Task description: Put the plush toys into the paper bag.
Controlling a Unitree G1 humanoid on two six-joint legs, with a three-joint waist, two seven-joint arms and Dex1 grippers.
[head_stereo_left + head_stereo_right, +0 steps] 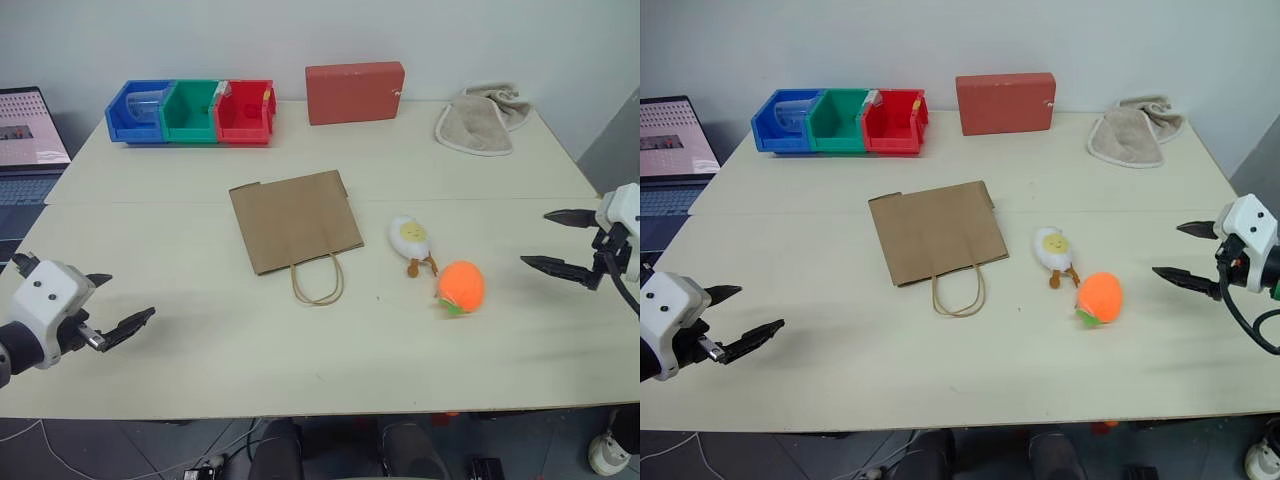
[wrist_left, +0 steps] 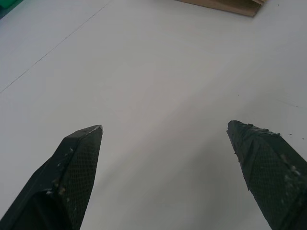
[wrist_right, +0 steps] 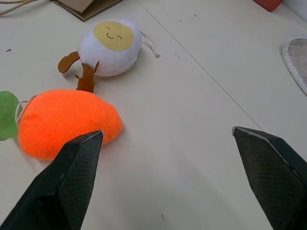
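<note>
**Both grippers wide open, toys still on the table**

The left gripper point(image 1: 125, 302) and right gripper point(image 1: 558, 240) hang spread wide, holding nothing. The orange toy point(image 1: 461, 286) lies near the right gripper, the egg toy point(image 1: 410, 237) just beside it. The bag point(image 1: 295, 220) lies flat mid-table point(image 1: 200, 350), handles toward the robot. Behind stand bins point(image 1: 192, 111), a red box point(image 1: 354, 92) and a towel point(image 1: 482, 122).

Matt brown paper bag point(image 1: 295, 220), 2 fuzzy plush toys point(image 1: 461, 286), smooth matt table point(image 1: 200, 350), black cross-hatched jaws
</note>
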